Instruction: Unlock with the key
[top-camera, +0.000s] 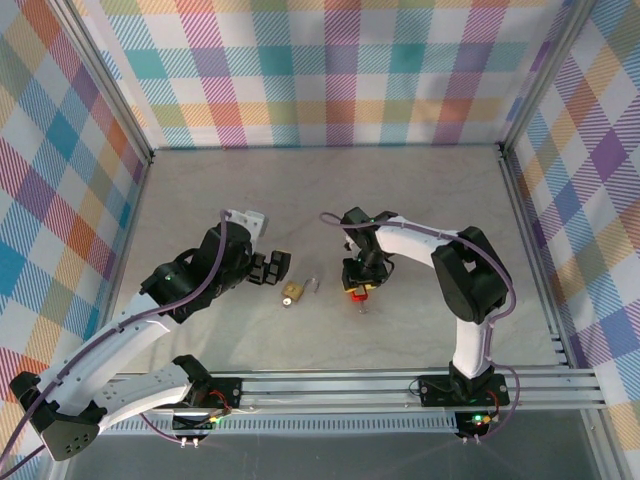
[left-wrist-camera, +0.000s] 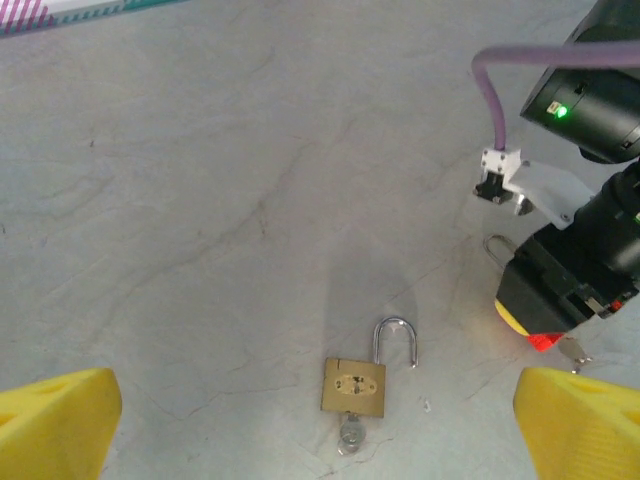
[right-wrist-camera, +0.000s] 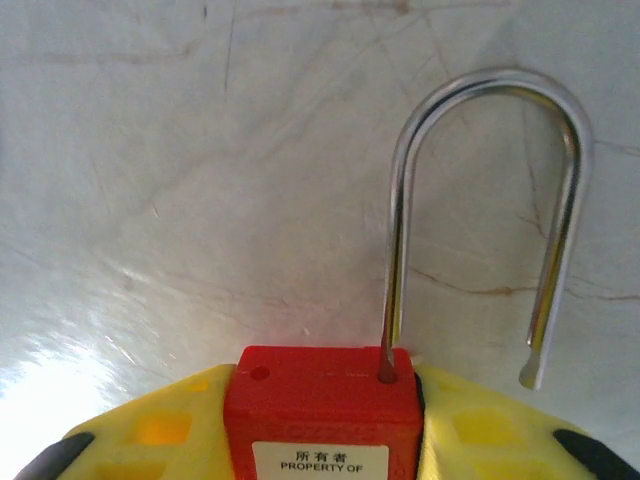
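Observation:
A brass padlock lies flat on the table. Its silver shackle is swung open and a small key sits in its keyhole. My left gripper hovers open just left of it, its yellow fingers wide apart on either side and touching nothing. My right gripper is shut on a red padlock labelled "PROPERTY OF". That lock's steel shackle is open, one leg free of the body. A key pokes out beneath it.
The marble-pattern tabletop is walled by checkered panels with aluminium posts. The right arm and its purple cable stand close to the right of the brass padlock. An aluminium rail runs along the near edge.

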